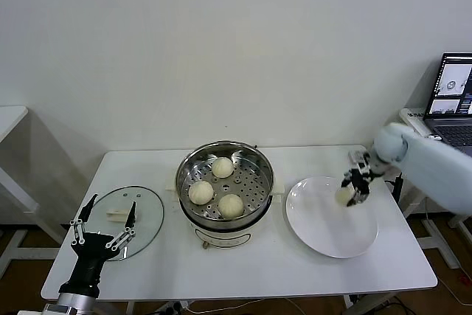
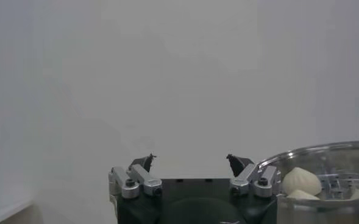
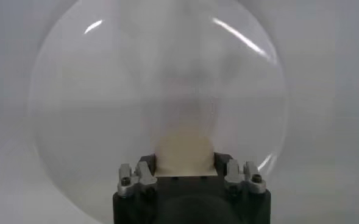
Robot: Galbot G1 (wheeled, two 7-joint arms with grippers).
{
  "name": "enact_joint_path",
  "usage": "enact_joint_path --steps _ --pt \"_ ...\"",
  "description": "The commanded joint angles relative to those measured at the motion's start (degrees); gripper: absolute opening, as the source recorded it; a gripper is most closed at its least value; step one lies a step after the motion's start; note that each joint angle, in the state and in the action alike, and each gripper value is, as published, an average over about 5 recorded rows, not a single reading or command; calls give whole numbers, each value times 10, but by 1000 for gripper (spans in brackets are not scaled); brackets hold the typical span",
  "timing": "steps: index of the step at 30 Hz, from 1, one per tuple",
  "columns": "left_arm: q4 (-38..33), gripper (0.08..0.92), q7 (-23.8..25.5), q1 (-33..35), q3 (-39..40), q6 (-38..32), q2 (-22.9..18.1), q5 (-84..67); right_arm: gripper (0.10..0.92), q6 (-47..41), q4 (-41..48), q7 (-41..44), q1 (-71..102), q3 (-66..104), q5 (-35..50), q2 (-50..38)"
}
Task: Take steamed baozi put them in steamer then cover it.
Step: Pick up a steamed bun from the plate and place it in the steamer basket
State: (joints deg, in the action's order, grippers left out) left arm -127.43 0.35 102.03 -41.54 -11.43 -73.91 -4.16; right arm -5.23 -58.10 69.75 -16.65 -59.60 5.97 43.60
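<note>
Round shiny stainless-steel steamer point(image 1: 225, 178) stands mid-worktop point(image 1: 243, 263) holding three cream-white buns point(image 1: 212, 186). At its 3 o'clock, the flat white round plate point(image 1: 332, 234) has the fourth cream-white bun point(image 1: 344, 196) just above it, near its far edge; the right pincer point(image 1: 352, 189) is clamped on that bun. At the steamer's 9 o'clock lies the clear glass lid point(image 1: 144, 215), near the worktop's left edge. The left pincer point(image 1: 103, 228) hovers wide over the lid's near rim.

The right gripper point(image 3: 184, 163) sits low over a round white plate point(image 3: 75, 109), which fills most of the view. Its jaws close on a cream-white steamed baozi point(image 3: 184, 152), the bun wedged between them, lifted just off the plate.
</note>
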Motion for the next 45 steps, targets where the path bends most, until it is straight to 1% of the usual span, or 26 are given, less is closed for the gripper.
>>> enact_joint_path --steps 1,6,15,19,25,33,45 --pt "1 823 -1 -3 3 1 2 0 658 -20 -63 88 -272 -170 164 70" --pt "1 823 -2 -5 6 3 4 1 661 -45 -96 84 -325 -210 233 139" --pt "7 823 -2 -8 3 -3 6 5 661 -76 -133 42 -329 -252 272 230" --pt "7 823 -2 -9 5 -3 4 6 657 -83 -129 19 -304 -261 265 256" --pt "5 823 -2 -9 2 -4 3 6 656 -88 -100 -18 -254 -263 240 286" --pt "5 823 -3 -8 -2 -6 3 5 659 -86 -68 -32 -213 -264 215 303" --pt "6 823 -4 -9 -3 -7 2 5 656 -83 -36 -50 -185 -259 206 317"
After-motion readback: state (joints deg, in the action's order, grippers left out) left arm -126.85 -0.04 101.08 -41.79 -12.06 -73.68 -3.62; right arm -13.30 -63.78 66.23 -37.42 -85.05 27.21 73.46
